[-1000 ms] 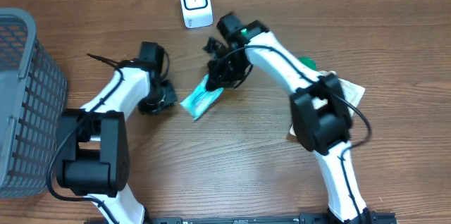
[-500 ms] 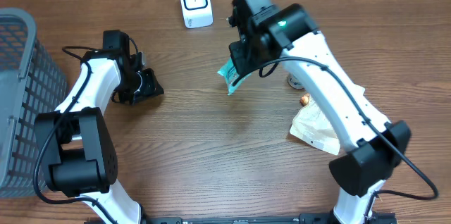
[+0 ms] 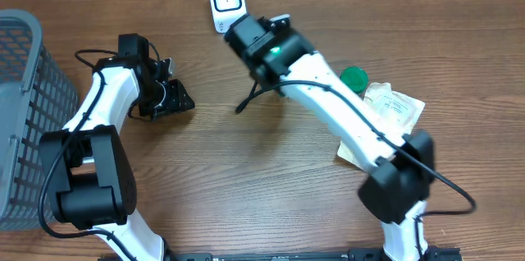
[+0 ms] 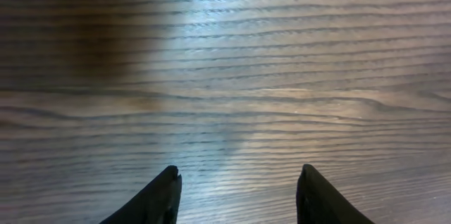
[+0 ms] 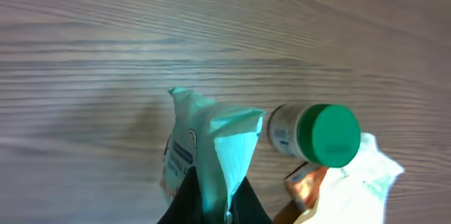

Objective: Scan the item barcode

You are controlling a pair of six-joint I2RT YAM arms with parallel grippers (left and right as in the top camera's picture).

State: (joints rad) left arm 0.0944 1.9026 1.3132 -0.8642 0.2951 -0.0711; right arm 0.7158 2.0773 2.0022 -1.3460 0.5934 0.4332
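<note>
Right tool [image 5: 215, 194] is clenched on the teal packet [image 5: 201, 146], held clear of the counter [image 4: 225, 76] right beside the white scanner [image 3: 227, 2], likely to present its barcode. Left tool [image 4: 238, 194] hangs released and empty, parked out of the way.

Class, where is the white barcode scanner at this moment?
In the overhead view, the white barcode scanner stands at the far edge of the table, near the middle, beyond the right arm's wrist; the grey basket is far to its left.

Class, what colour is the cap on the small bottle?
Green; the cap shows best in the right wrist view.
</note>
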